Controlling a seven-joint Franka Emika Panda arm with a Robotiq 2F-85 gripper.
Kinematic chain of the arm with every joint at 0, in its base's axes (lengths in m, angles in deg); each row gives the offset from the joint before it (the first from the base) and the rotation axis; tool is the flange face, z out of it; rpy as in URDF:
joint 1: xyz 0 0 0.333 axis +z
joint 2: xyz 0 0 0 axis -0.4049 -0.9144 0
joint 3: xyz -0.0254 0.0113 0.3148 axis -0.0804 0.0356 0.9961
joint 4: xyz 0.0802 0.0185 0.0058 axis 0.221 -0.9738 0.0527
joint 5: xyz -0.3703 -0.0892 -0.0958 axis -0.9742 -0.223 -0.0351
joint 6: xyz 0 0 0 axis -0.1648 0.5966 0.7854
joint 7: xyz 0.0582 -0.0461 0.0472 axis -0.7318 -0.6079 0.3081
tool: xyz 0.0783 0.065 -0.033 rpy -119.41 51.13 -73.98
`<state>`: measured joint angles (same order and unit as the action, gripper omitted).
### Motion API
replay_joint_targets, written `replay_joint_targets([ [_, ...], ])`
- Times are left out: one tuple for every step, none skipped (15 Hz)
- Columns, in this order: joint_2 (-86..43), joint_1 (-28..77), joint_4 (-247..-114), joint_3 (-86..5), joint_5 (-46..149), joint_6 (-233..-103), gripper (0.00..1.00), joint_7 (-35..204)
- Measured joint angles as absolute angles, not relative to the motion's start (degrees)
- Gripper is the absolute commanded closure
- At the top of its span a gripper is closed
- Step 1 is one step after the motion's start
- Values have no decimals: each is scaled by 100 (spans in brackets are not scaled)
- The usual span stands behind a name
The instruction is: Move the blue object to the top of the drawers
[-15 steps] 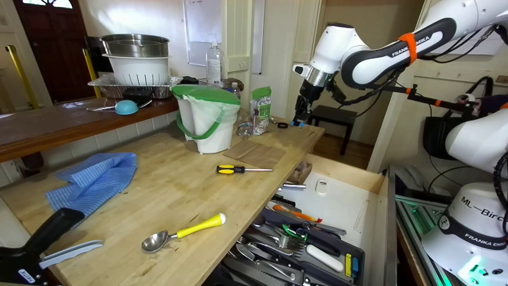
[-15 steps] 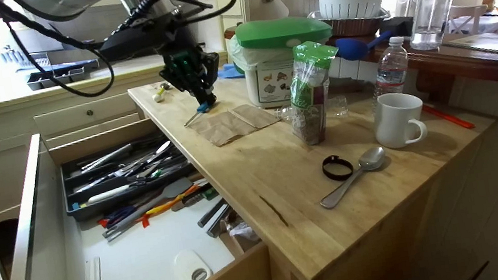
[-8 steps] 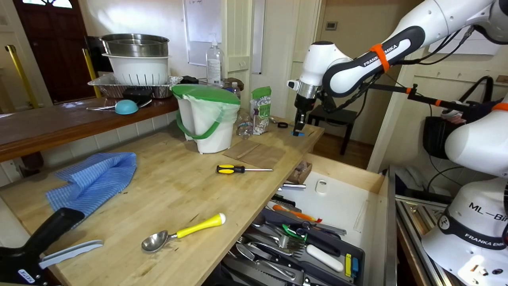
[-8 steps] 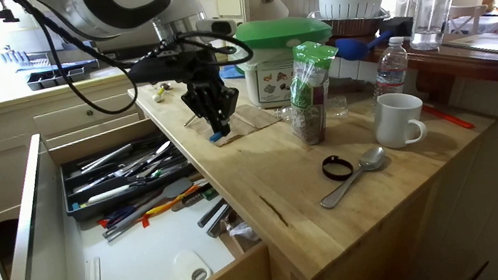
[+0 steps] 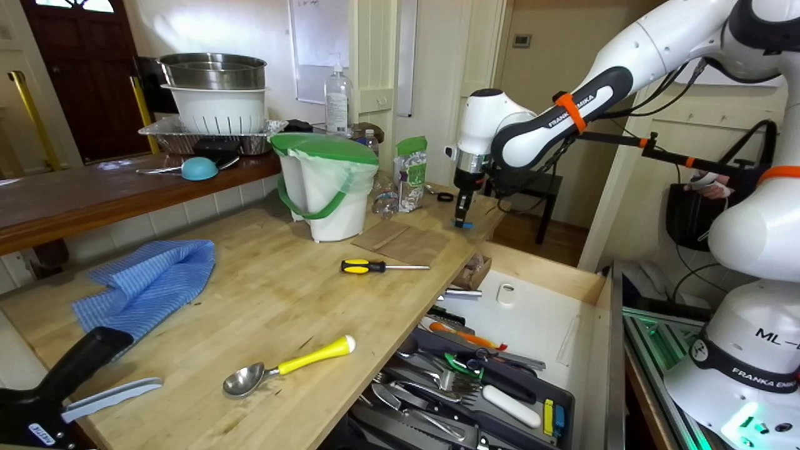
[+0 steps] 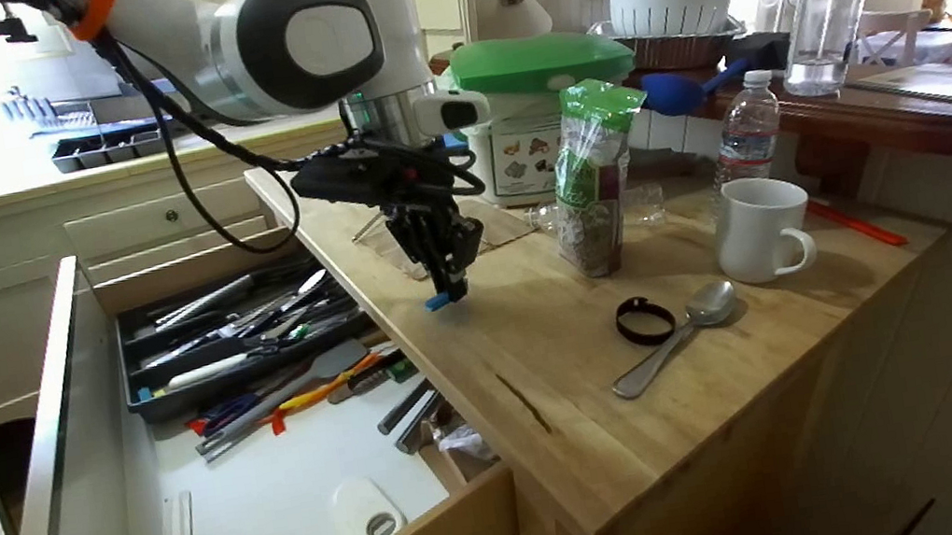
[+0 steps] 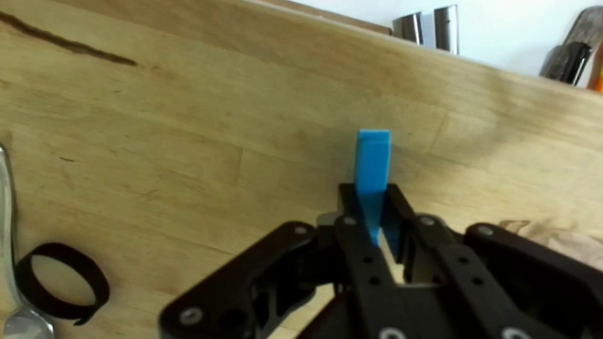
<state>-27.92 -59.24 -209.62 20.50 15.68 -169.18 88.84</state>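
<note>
The blue object is a small narrow blue block (image 7: 372,162). My gripper (image 7: 370,192) is shut on it, with a dark finger on each side and its far end sticking out. In both exterior views the block (image 5: 465,225) (image 6: 437,303) is at the fingertips of the gripper (image 5: 460,223) (image 6: 450,294), low over the wooden worktop (image 6: 596,438) of the drawers, close to the edge above the open drawer (image 5: 615,350). I cannot tell whether the block touches the wood. The part of it between the fingers is partly hidden.
A brown paper sheet (image 5: 406,242), a screwdriver (image 5: 365,267) and a green-lidded bucket (image 5: 337,206) are on the worktop. A green-topped bag (image 6: 592,193), a white mug (image 6: 754,231), a black ring (image 6: 644,321) and a spoon (image 6: 677,346) stand or lie toward one end.
My gripper has come down toward the worktop with the blue block still in it. In the exterior views it has moved lower in the picture. Other objects have not moved.
</note>
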Motion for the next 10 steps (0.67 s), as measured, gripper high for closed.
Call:
replay_joint_targets([
  [-2858, -5622, -20856, 1742, 1682, -16934, 57, 8829],
  [-2823, -5232, -20706, 1347, 1907, -16936, 51, 8846],
  [-2785, -4812, -20578, 925, 2139, -16934, 44, 8873],
  [-2737, -4383, -20456, 499, 2369, -16933, 35, 8922],
  [-2698, -3957, -20342, 81, 2565, -16934, 28, 8972],
  [-2634, -3521, -20239, -339, 2792, -16938, 22, 9060],
  [-2534, -3116, -20162, -720, 3094, -16957, 13, 9222],
  [-2392, -2757, -20115, -1058, 3426, -16991, 6, 9448],
  [-2209, -2453, -20112, -1341, 3781, -17059, 1, 9741],
  [-1985, -2198, -20145, -1579, 4149, -17154, 0, 10097],
])
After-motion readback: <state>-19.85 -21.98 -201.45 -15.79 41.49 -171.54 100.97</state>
